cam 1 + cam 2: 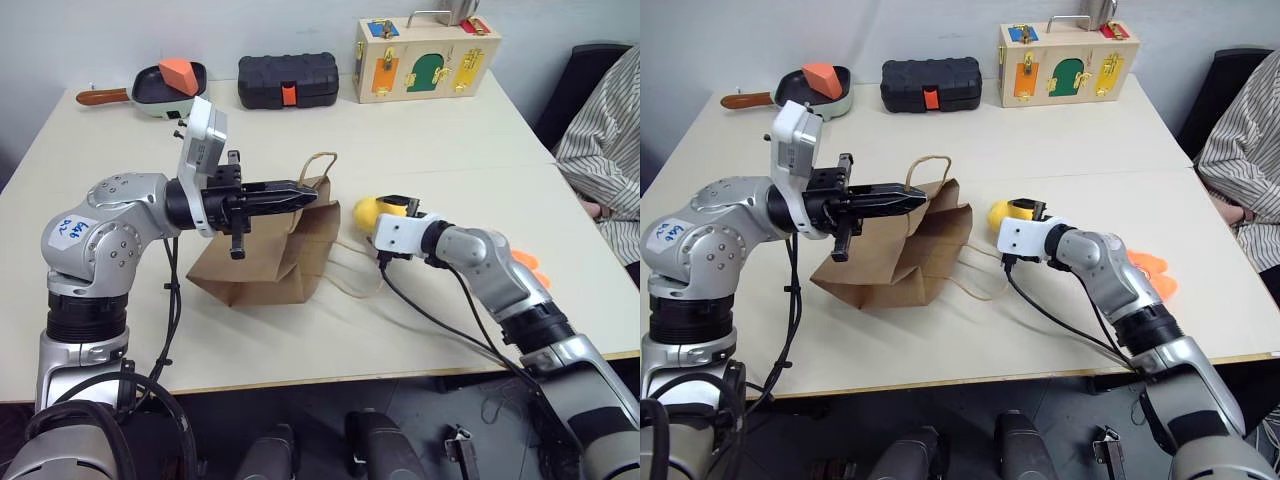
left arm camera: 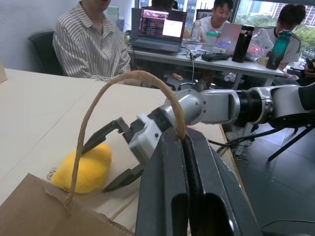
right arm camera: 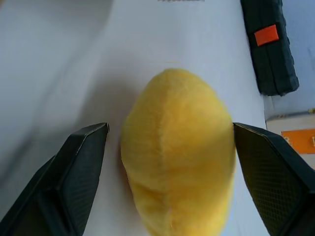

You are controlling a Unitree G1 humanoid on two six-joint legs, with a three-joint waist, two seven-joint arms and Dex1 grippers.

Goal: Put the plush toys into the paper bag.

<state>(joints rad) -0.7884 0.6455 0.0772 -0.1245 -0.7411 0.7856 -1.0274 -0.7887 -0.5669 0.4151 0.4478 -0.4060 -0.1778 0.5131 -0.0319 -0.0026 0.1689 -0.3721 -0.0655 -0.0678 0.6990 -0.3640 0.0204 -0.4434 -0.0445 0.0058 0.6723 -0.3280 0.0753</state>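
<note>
Plush toys (image 1: 1002, 212): two; paper bag (image 1: 895, 262): one.

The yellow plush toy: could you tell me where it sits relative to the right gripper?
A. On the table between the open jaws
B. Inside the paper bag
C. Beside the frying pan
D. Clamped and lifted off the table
A: the yellow plush toy lies on the table, and the right gripper has a jaw spread on either side of it.
</note>
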